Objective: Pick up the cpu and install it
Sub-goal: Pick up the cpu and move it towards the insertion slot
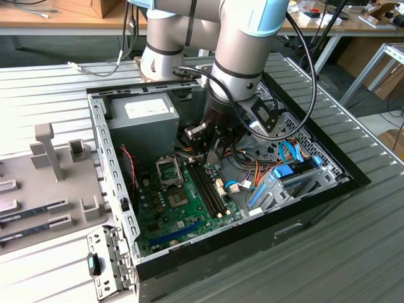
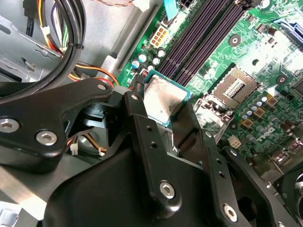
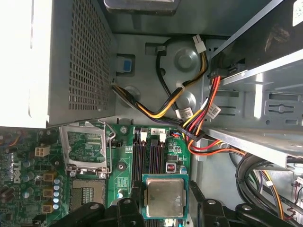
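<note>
**CPU gripped, not yet seated**

The open socket (image 1: 177,201) sits bare near the exterior view's centre. Over the memory slots (image 1: 207,184) beside it, the end effector (image 1: 211,148) clamps the cpu (image 3: 164,197) by its edges. Mid-carry, I judge: seating demands squaring it over the socket.

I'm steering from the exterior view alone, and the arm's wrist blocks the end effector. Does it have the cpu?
Observer: Yes. In both wrist views the end effector clamps the cpu by two opposite edges, with its silver top facing the cameras.
Operator: Is it lined up with the socket?
Observer: No. In the first wrist view the cpu sits in front of the memory slots. The socket is off to one side, empty, with its frame swung open.
</note>
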Robot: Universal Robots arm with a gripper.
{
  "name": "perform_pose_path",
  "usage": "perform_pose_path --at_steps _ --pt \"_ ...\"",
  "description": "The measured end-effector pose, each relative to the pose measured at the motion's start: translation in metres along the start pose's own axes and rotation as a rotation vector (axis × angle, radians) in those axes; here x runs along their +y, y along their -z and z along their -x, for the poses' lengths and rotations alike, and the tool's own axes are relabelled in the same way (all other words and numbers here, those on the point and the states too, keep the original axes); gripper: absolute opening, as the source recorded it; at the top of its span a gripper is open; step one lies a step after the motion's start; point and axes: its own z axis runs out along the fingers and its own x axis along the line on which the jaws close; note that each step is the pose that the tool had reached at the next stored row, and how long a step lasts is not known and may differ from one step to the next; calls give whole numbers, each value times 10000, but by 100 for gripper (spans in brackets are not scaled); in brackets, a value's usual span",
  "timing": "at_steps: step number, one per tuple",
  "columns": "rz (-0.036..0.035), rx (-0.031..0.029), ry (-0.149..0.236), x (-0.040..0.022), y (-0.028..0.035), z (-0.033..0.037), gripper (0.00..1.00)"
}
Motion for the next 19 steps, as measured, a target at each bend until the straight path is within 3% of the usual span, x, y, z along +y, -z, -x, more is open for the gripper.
perform_pose_path --at_steps 19 --pt "0 0 -1 1 -45 -2 47"
